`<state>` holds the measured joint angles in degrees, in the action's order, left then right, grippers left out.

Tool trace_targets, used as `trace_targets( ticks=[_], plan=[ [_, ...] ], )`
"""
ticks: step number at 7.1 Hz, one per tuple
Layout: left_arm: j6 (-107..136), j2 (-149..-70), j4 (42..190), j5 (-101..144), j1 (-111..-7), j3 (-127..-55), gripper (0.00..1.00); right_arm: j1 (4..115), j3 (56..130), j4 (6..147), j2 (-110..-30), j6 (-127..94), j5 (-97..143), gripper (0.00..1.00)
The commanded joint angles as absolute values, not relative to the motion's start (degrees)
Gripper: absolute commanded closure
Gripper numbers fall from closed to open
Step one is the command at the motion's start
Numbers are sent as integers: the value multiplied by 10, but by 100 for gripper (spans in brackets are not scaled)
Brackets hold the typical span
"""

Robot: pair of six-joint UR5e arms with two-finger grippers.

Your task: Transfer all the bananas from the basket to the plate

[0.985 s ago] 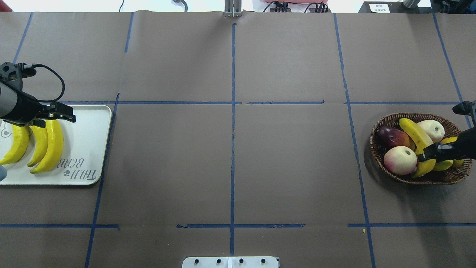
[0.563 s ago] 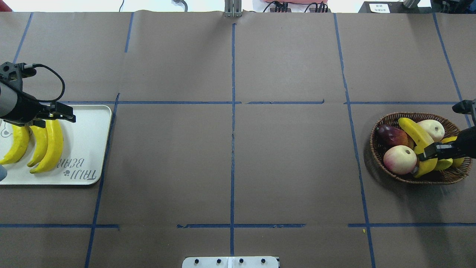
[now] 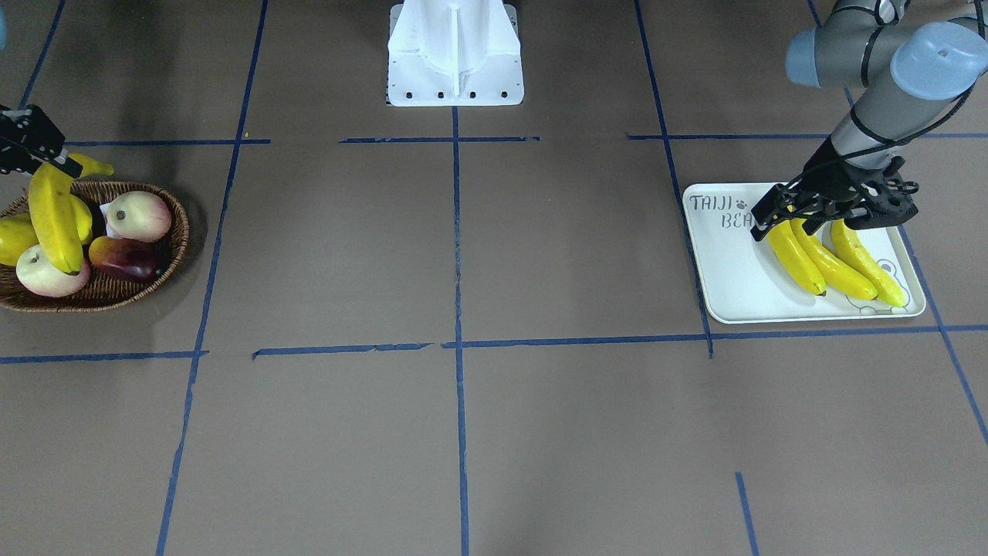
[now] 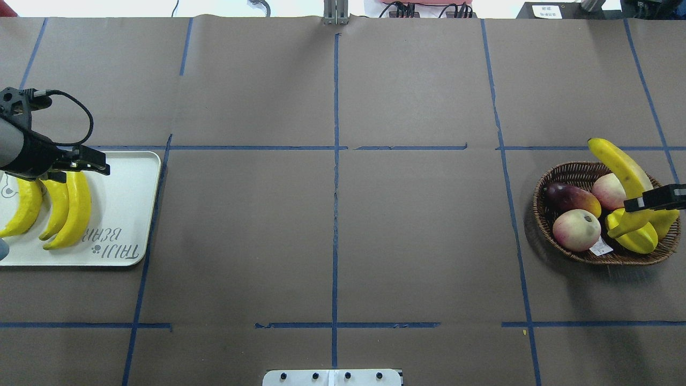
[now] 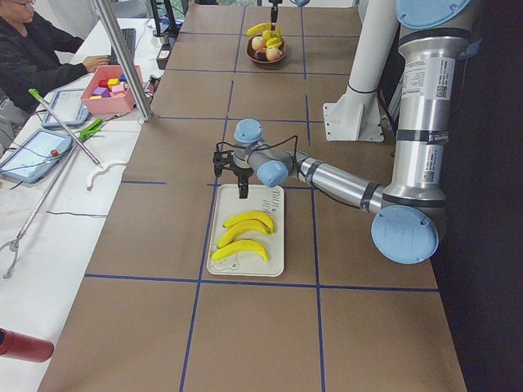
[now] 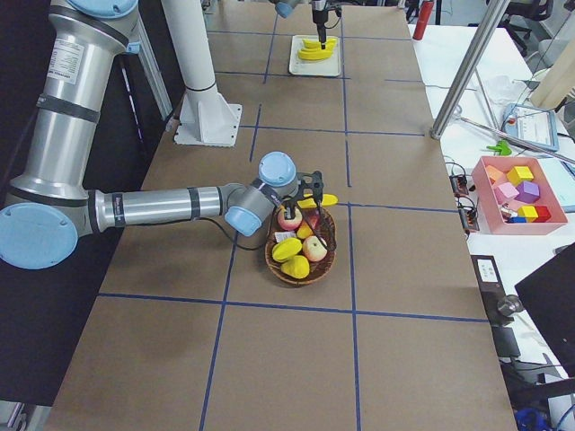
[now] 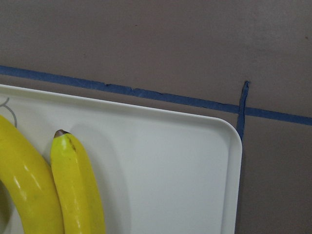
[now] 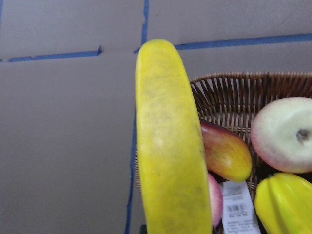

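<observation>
My right gripper [image 4: 636, 203] is shut on one banana [image 4: 621, 169] and holds it in the air above the wicker basket [image 4: 538, 206]; the wrist view shows this banana [image 8: 165, 146] over the basket's rim [image 8: 229, 90]. In the front view the banana [image 3: 54, 220] hangs tilted from the gripper [image 3: 55, 161]. Three bananas [image 4: 56, 206] lie side by side on the off-white plate [image 4: 128, 203]. My left gripper [image 4: 103, 169] hovers open just above their far ends with nothing in it. The left wrist view shows one banana tip [image 7: 78, 185] on the plate [image 7: 170, 170].
In the basket lie two peach-like fruits [image 4: 576, 230], a dark red mango [image 4: 569, 196] and a yellow starfruit [image 4: 638, 239]. Blue tape lines [image 4: 335, 187] cross the brown table. The robot's white base [image 3: 455, 54] stands mid-table at the near edge.
My right gripper has risen with the banana, lifting it out of the basket and clear of the other fruit. The left gripper has hardly moved over the plate.
</observation>
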<state>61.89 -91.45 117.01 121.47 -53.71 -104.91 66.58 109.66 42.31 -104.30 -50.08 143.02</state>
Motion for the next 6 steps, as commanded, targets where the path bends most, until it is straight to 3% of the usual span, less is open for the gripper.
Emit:
trace_targets(
  ticks=[1,6],
  plan=[
    [647,-948,1170,1216,-532,-1050,1,639,1099,426,-946,-558,1442,99],
    [949,-1112,1278,1215,-476,-1035,1,341,1089,423,-729,-808,1129,98]
  ],
)
